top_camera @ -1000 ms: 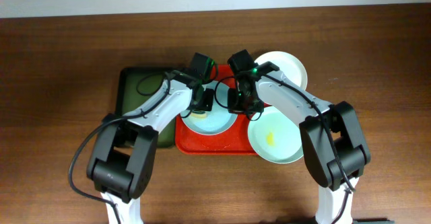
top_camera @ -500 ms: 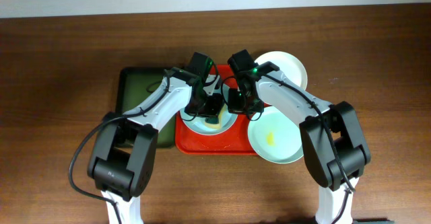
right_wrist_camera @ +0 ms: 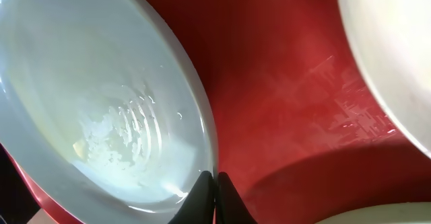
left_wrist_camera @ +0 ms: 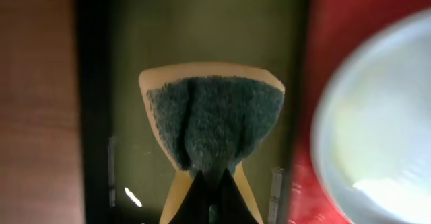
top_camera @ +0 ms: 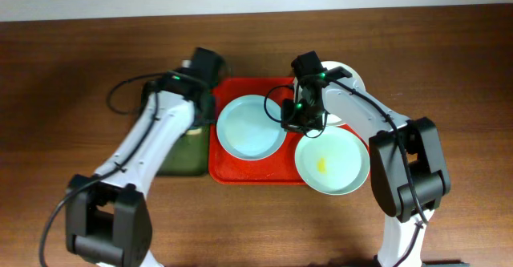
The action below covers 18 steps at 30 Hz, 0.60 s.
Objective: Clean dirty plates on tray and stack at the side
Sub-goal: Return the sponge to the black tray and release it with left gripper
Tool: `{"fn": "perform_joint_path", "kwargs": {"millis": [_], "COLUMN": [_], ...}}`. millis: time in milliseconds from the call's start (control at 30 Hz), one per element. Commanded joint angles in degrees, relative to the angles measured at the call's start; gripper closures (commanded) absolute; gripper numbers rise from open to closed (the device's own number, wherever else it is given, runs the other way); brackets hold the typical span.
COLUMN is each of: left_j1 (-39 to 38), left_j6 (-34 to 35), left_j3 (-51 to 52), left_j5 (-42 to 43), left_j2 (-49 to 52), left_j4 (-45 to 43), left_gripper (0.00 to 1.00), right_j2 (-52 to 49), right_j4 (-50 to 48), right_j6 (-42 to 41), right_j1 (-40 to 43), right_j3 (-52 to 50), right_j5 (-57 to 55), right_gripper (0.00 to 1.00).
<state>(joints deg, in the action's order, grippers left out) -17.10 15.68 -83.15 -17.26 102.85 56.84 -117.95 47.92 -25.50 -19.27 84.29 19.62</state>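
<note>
**Overhead.** The red tray (top_camera: 248, 171) sits mid-bench (top_camera: 64, 99).
- The blue plate (top_camera: 250, 128) lies on the tray's left half, with no smear visible from here.
- The green plate (top_camera: 341, 159) overlaps the tray's near right corner and has a yellow smear near its middle.
- The white plate (top_camera: 357, 78) is at the far right corner, mostly hidden by the right arm.
- The right claw (top_camera: 290, 123) is at the blue plate's right edge, close to the green plate.
- The left arm reaches over the green tray (top_camera: 178, 156), just left of the red one.

**Left wrist.** The left claw (left_wrist_camera: 214, 183) is clenched on a sponge (left_wrist_camera: 214, 126), dark scouring face toward the camera. It hangs above the green tray floor. The red tray and a plate edge show at the right.

**Right wrist.** The right claw (right_wrist_camera: 214, 183) is pinched closed on the blue plate's rim. The plate's inside is wet and streaked, and bare red tray floor lies beside it.

**Judgement.** The blue plate looks scrubbed, so the step in hand is probably putting the sponge down in the green tray, before carrying the plate off to the side.
- A wet rim held at one point can slip or swing, so keep the pinch firm.
- Raise the held edge first, then lift until the far edge clears the tray's raised rim.
- Travel slowly with the plate near level.
- Route away from the green plate, which leaves little room.
- Leave the sponge in the green tray, clear of the path.
</note>
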Motion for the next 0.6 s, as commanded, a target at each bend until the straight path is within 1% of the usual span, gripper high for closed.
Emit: {"fn": "perform_joint_path", "kwargs": {"millis": [0, 67, 133, 167, 233, 267, 333, 400, 433, 500, 533, 567], "left_j1": [6.95, 10.14, 12.28, 12.46, 12.46, 12.46, 12.46, 12.46, 12.46, 12.46, 12.46, 12.46], "left_j6": [1.40, 0.28, -6.29, -6.82, -6.80, -6.29, -5.90, -5.90, -5.90, -5.90, -5.90, -5.90], "left_j3": [0.68, 2.45, 5.68, 7.65, 10.84, 12.68, 14.05, 14.38, 14.40, 14.40, 14.40, 14.36], "left_j5": [5.79, 9.49, 18.38, 19.41, 18.25, 16.39, 14.23, 14.29, 14.29, 14.36, 14.58, 14.88], "left_j2": [-0.55, -0.55, -0.55, -0.55, -0.44, -0.28, 0.26, 1.18, 1.38, 1.46, 1.46, 1.44], "left_j4": [0.92, -0.15, -4.44, -6.69, -10.03, -12.20, -14.19, -14.67, -14.69, -14.86, -14.84, -14.82], "left_gripper": [1.00, 1.00, 1.00, 1.00, 1.00, 1.00, 1.00, 1.00, 0.98, 0.70, 0.60, 0.55], "right_j2": [-0.81, -0.81, -0.81, -0.81, -0.81, -0.81, -0.81, -0.81, -0.81, -0.81, -0.81, -0.81], "right_j4": [0.24, 0.68, 0.68, 0.66, 0.70, 0.68, 0.72, 0.68, 0.70, 0.76, 0.98, 1.16], "right_j6": [0.22, 0.22, 0.24, 0.22, 0.24, 0.83, 1.31, 1.29, 1.31, 1.31, 1.31, 1.31], "right_j1": [-0.33, -0.31, -0.31, -0.31, -0.31, -0.31, -0.31, -0.31, -0.31, -0.31, -0.31, -0.31], "right_j3": [-0.42, -0.42, -0.42, -0.42, -0.42, -0.42, -0.42, -0.42, -0.42, -0.42, -0.42, -0.42], "right_j5": [0.72, 0.72, 0.70, 0.70, 0.70, 0.68, -0.28, -0.81, -0.81, -0.81, -0.81, -0.81], "right_gripper": [0.96, 0.96, 0.96, 0.96, 0.95, 0.95, 0.96, 0.96, 0.96, 0.95, 0.95, 0.96]}}
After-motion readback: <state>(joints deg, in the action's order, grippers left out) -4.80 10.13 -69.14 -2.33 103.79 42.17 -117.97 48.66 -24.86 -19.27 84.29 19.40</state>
